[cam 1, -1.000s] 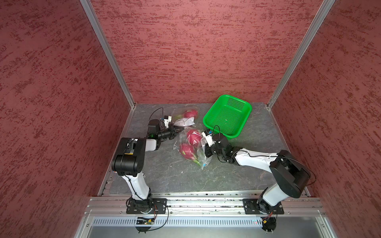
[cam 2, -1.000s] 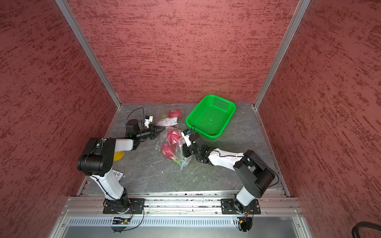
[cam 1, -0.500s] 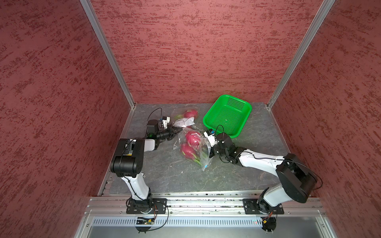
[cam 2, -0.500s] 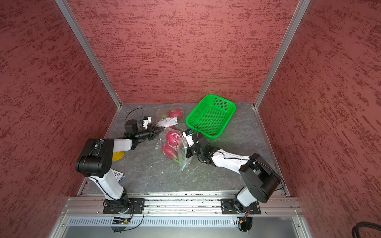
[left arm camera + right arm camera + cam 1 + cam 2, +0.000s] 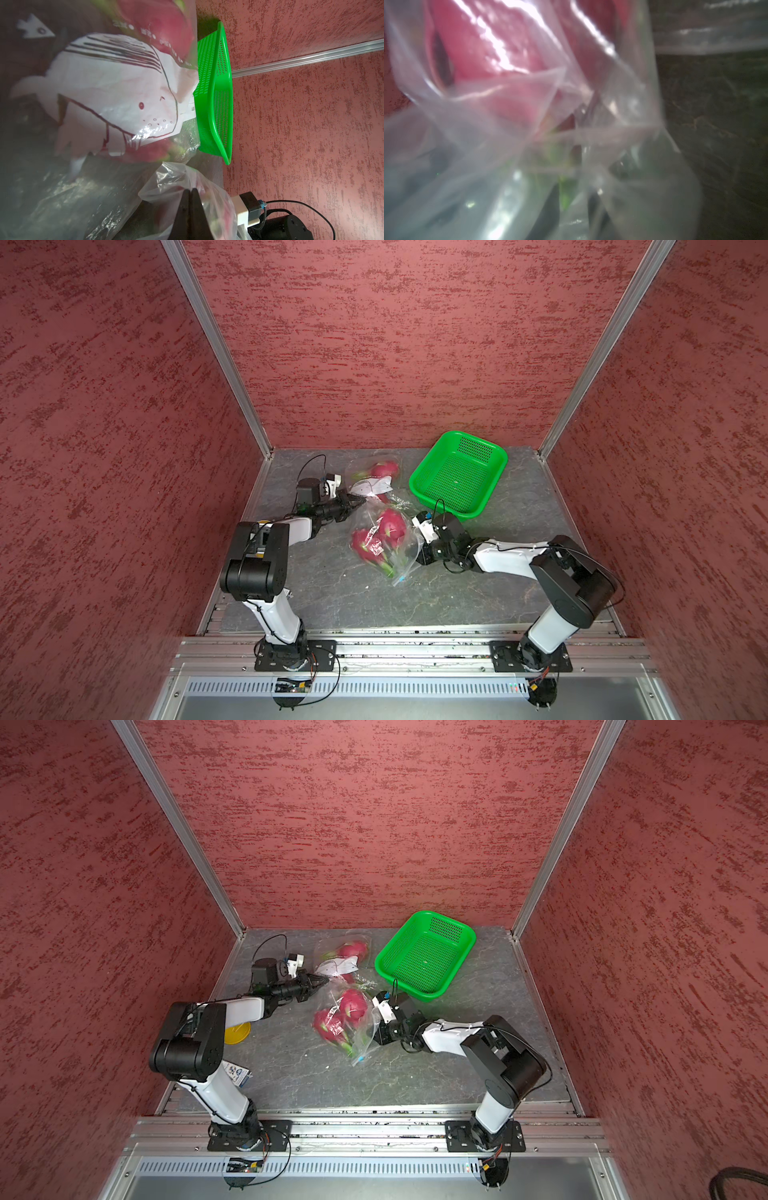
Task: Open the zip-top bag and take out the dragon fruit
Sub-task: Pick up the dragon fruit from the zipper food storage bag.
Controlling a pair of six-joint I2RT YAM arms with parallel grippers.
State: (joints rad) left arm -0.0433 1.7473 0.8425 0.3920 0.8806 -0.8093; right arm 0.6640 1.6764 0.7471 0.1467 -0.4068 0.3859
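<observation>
A clear zip-top bag (image 5: 384, 549) (image 5: 338, 1029) lies mid-table with two magenta dragon fruit (image 5: 391, 523) (image 5: 365, 545) inside, and its blue slider (image 5: 399, 580) is at the near end. My left gripper (image 5: 358, 502) (image 5: 191, 190) is shut, pinching the bag's film at the far left edge. My right gripper (image 5: 419, 549) (image 5: 573, 199) presses into the bag's right side. Its dark fingers (image 5: 550, 204) stand slightly apart with crumpled film over and between them. Another dragon fruit (image 5: 384, 468) (image 5: 354, 949) lies farther back under whale-printed plastic (image 5: 116, 93).
A green mesh basket (image 5: 496, 456) (image 5: 465, 936) (image 5: 223, 87) stands at the back right, close to the right wrist. A yellow disc (image 5: 237, 1032) and a small card (image 5: 237, 1073) lie near the left arm's base. Red walls enclose three sides.
My right gripper's fingers have eased apart a little and that arm has shifted slightly against the bag. The left gripper has kept its pinch in place.
</observation>
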